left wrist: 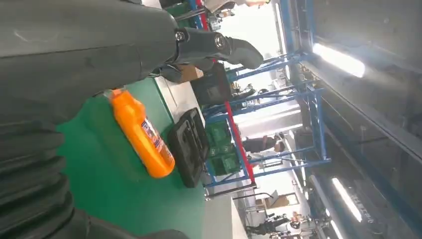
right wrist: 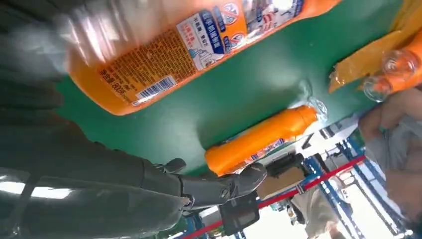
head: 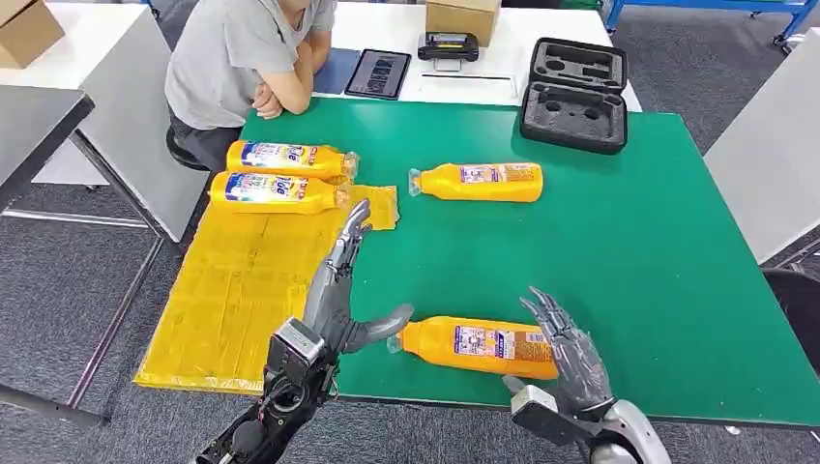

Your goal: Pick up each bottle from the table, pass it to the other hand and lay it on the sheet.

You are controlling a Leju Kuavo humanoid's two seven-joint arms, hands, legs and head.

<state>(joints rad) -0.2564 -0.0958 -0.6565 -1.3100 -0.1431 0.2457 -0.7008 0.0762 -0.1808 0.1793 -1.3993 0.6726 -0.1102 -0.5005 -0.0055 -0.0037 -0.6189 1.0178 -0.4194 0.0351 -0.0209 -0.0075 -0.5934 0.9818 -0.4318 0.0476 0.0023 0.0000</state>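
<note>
Two bottles (head: 285,158) (head: 278,191) already lie side by side on the yellow sheet (head: 242,300), at about 10 o'clock from the head view's centre, caps pointing toward the table middle. They sit at the sheet's far end, likely so the near part stays free for more.

Two bottles remain on the green table (head: 629,251). The far bottle (head: 479,182) lies between 1 and 2 o'clock, cap toward the sheet. The near bottle (head: 479,346) lies on its side at 6 o'clock, just in from the near table edge, cap toward the left hand.

The right hand (head: 566,353) hovers at the near bottle's base end, fingers spread and released, holding nothing. Judged from the pose, it is lined up to take this bottle first, being on that side.

The left hand (head: 343,290) is stretched out over the seam between sheet and table, fingers straight, thumb out toward the near bottle's cap, nothing gripped. It probably waits there as receiver, since it is the hand next to the sheet.

Whether either hand touches the bottle cannot be told; the right wrist view shows it close and blurred.

A person (head: 247,58) leans on the table's far edge at 11 o'clock. A black foam case (head: 575,92) sits at 1 o'clock, a tablet (head: 379,73) near 12.
</note>
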